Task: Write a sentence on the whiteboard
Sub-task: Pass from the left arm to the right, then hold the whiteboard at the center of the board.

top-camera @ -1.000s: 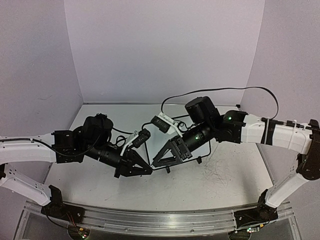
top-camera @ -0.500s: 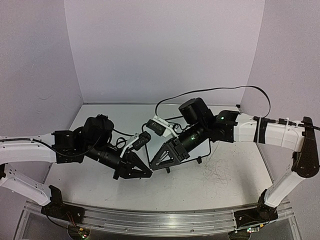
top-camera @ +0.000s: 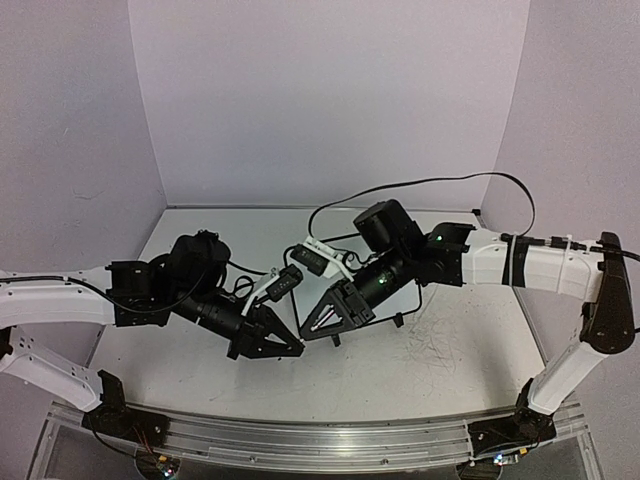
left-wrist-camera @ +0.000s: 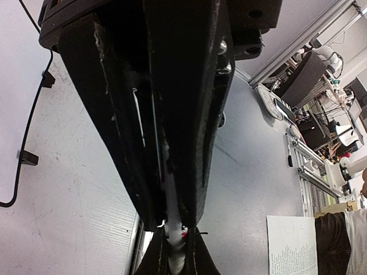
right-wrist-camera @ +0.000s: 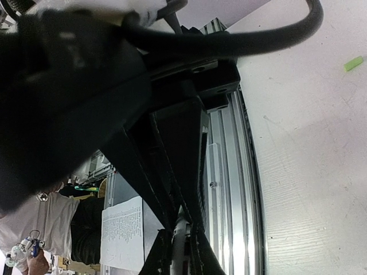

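Note:
My two grippers meet tip to tip over the middle of the table. My left gripper (top-camera: pixel 297 346) is shut on a white marker (left-wrist-camera: pixel 174 240), and its tips show in the left wrist view (left-wrist-camera: pixel 172 220). My right gripper (top-camera: pixel 309 331) is shut on the other end of the same marker (right-wrist-camera: pixel 179 243), with its tips in the right wrist view (right-wrist-camera: pixel 180 220). The whiteboard (top-camera: pixel 398 321) lies under the right arm; part of its white surface, its black edges and two stand feet show. The green sentence is hidden by the arms.
Grey scuff marks (top-camera: pixel 440 345) cover the tabletop right of the board. A black cable (top-camera: pixel 440 182) loops above the right arm. A small green scrap (right-wrist-camera: pixel 354 63) lies on the table. The aluminium rail (top-camera: pixel 320 440) runs along the near edge.
The right arm has swung a little to the left, bringing its gripper closer against the left gripper's tips. The left arm has barely moved.

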Robot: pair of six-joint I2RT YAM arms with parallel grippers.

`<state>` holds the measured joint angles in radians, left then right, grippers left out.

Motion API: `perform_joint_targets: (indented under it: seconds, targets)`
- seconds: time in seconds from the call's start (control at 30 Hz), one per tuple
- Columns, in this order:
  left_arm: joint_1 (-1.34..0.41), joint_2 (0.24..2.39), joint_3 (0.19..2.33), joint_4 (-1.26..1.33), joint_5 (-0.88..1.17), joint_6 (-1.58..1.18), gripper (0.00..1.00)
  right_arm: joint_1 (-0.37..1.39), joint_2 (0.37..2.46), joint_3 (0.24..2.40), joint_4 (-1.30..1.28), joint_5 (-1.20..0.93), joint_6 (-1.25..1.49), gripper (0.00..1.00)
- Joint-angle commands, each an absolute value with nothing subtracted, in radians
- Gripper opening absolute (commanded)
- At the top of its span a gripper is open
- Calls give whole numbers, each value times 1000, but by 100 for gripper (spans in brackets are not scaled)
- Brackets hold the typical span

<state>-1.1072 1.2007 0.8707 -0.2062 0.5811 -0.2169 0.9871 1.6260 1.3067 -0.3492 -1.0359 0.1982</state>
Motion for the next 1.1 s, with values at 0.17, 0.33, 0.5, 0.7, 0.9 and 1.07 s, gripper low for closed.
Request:
perform_joint_targets:
  seconds: [0.17, 0.33, 0.5, 0.7, 0.9, 1.07]
  targets:
    - [-1110, 1178, 914, -173, 502, -210, 7, 994, 1578, 1280, -329, -1035, 170, 0]
    - [-1109, 1148, 898, -173, 411, -262, 40, 992, 1532, 1250, -325, -934, 156, 0]
    - [-1109, 1141, 891, -168, 329, -314, 74, 978, 1436, 1177, -278, -772, 173, 0]
    - [-1107, 1116, 868, -126, 207, -372, 90, 930, 1277, 1027, -155, -565, 244, 0]
    - [-1101, 1091, 835, -72, 58, -417, 93, 890, 1068, 846, -3, -320, 383, 0]
    - [-1096, 1059, 783, -16, -184, -473, 93, 884, 892, 720, 85, -99, 429, 0]
